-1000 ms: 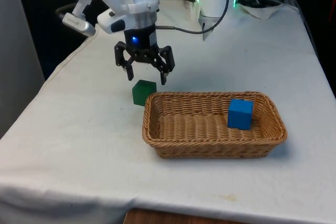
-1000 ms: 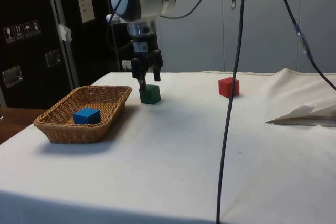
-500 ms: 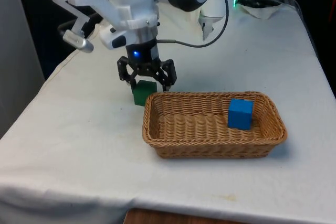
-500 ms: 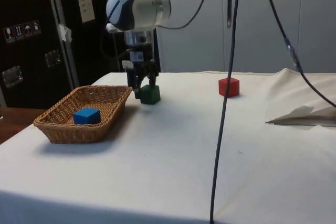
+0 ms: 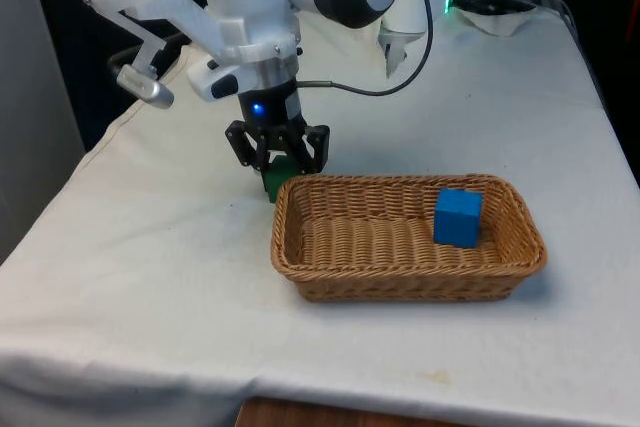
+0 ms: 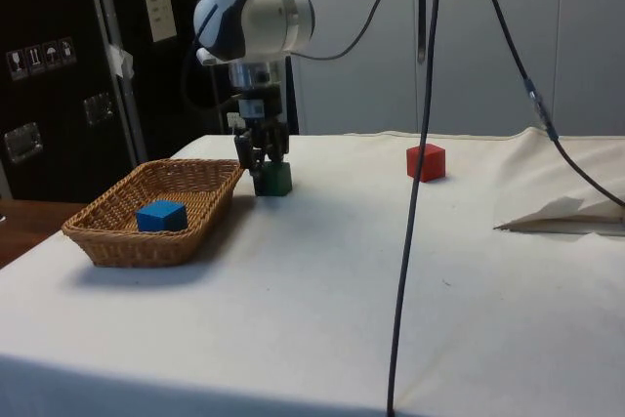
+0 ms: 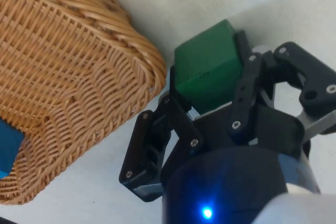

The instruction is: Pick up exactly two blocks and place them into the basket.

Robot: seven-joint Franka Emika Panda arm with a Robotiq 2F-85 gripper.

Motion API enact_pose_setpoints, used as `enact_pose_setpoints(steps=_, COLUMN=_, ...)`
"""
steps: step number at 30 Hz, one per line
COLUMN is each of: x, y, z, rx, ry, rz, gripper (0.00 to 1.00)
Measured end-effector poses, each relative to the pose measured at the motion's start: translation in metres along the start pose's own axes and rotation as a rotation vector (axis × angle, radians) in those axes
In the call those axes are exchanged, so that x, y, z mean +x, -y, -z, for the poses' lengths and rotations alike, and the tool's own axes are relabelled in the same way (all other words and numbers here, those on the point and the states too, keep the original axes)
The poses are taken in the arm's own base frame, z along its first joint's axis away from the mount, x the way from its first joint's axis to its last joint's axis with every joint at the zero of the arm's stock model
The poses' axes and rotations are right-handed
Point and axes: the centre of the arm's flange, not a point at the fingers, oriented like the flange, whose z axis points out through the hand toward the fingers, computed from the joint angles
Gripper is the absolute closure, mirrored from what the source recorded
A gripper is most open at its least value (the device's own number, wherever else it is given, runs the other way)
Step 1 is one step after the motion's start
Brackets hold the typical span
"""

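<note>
Your gripper [image 5: 277,160] was down over the green block [image 7: 209,72], one of its fingers [image 7: 173,109] on each side and closed against its faces. The block sat on the bench [image 5: 150,247] just beside the wicker basket [image 5: 520,247], whose blue block [image 5: 458,216] lay inside, so you'd lift before crossing the rim.

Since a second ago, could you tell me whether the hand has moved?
Yes. The hand has come down towards the table and closed around the green block, beside the basket.
</note>
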Motion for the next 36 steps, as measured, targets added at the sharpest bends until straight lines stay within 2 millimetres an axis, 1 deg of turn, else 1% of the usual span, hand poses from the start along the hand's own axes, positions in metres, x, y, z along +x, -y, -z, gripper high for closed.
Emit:
enact_pose_setpoints(steps=4, x=0.001, y=-0.001, z=0.002, rx=-0.001, ry=-0.002, rz=0.000, gripper=0.97)
enact_pose_setpoints(steps=6, x=0.002, y=-0.003, z=0.007, rx=0.000, ry=-0.004, rz=0.004, gripper=0.97)
enact_pose_setpoints(steps=7, x=0.002, y=-0.006, z=0.016, rx=0.003, ry=-0.007, rz=0.008, gripper=0.97)
enact_pose_setpoints(steps=9, x=0.002, y=-0.006, z=0.016, rx=0.003, ry=-0.007, rz=0.008, gripper=0.97)
enact_pose_setpoints(steps=13, x=0.001, y=-0.009, z=0.032, rx=0.007, ry=-0.007, rz=0.016, gripper=0.97)
enact_pose_setpoints(steps=16, x=0.001, y=-0.012, z=0.038, rx=0.004, ry=-0.009, rz=0.021, gripper=0.97)
enact_pose_setpoints(steps=21, x=0.001, y=-0.020, z=0.056, rx=0.004, ry=-0.021, rz=0.037, gripper=0.97)
enact_pose_setpoints(steps=22, x=0.000, y=-0.021, z=0.063, rx=0.005, ry=-0.024, rz=0.043, gripper=0.97)
enact_pose_setpoints(steps=24, x=0.000, y=-0.023, z=0.071, rx=0.007, ry=-0.027, rz=0.049, gripper=0.97)
enact_pose_setpoints(steps=25, x=0.000, y=-0.023, z=0.071, rx=0.007, ry=-0.027, rz=0.049, gripper=0.97)
enact_pose_setpoints(steps=30, x=0.001, y=-0.023, z=0.088, rx=0.009, ry=-0.032, rz=0.064, gripper=0.97)
enact_pose_setpoints(steps=31, x=0.002, y=-0.021, z=0.096, rx=0.011, ry=-0.035, rz=0.070, gripper=0.97)
enact_pose_setpoints(steps=36, x=0.005, y=-0.016, z=0.110, rx=0.015, ry=-0.036, rz=0.086, gripper=0.97)
